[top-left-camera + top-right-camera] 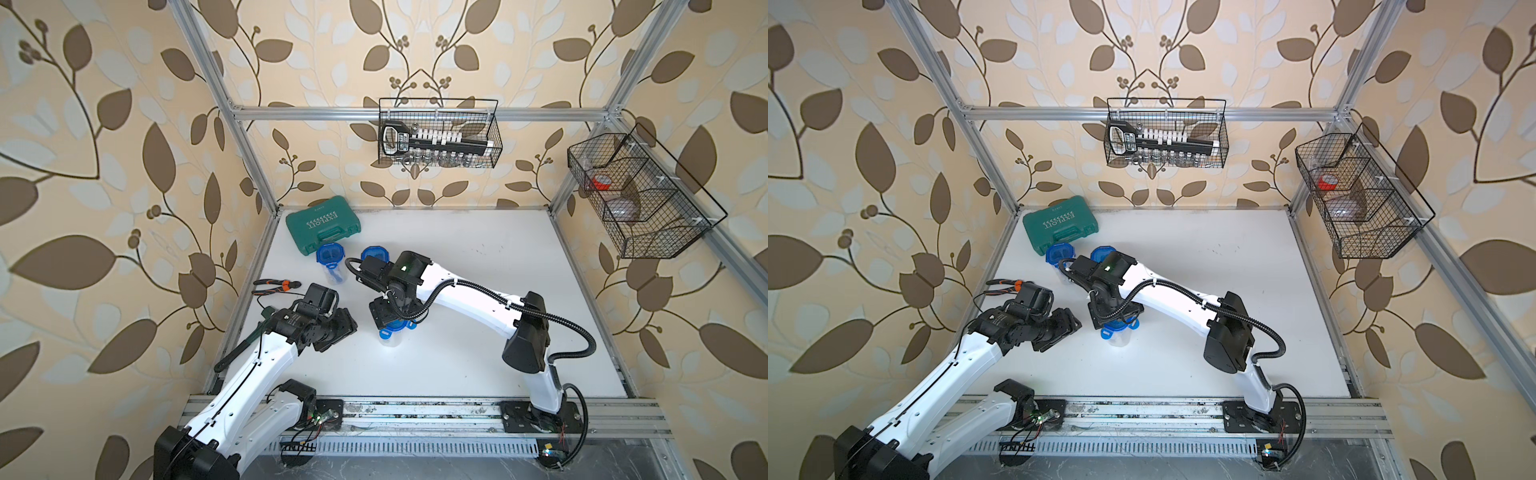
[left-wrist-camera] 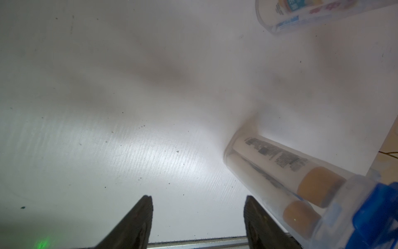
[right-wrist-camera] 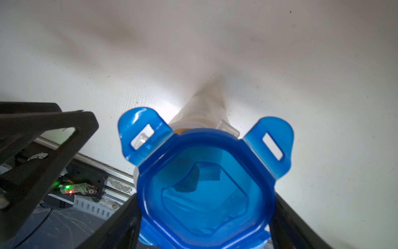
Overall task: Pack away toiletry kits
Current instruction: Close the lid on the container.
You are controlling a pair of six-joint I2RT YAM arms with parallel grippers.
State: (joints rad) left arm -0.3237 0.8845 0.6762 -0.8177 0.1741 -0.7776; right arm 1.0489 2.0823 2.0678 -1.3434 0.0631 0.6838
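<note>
A clear jar (image 1: 390, 338) stands mid-table with a blue four-tab lid (image 3: 204, 183) on it, two tabs (image 3: 140, 133) flared outward. My right gripper (image 3: 204, 215) comes down from above, its fingers pressed against opposite sides of that lid. Through the jar wall (image 2: 280, 176) I see gold-capped white bottles (image 2: 318, 185). My left gripper (image 2: 198, 197) is open and empty just to the left of this jar, one finger beside its wall. In both top views two more lidded jars (image 1: 331, 257) (image 1: 375, 254) stand at the back left.
A green tool case (image 1: 323, 224) lies at the back left corner. Orange-handled pliers (image 1: 276, 285) and a dark tool (image 1: 237, 353) lie along the left edge. Wire baskets (image 1: 440, 133) (image 1: 640, 195) hang on the walls. An aluminium rail (image 1: 415, 411) runs along the front.
</note>
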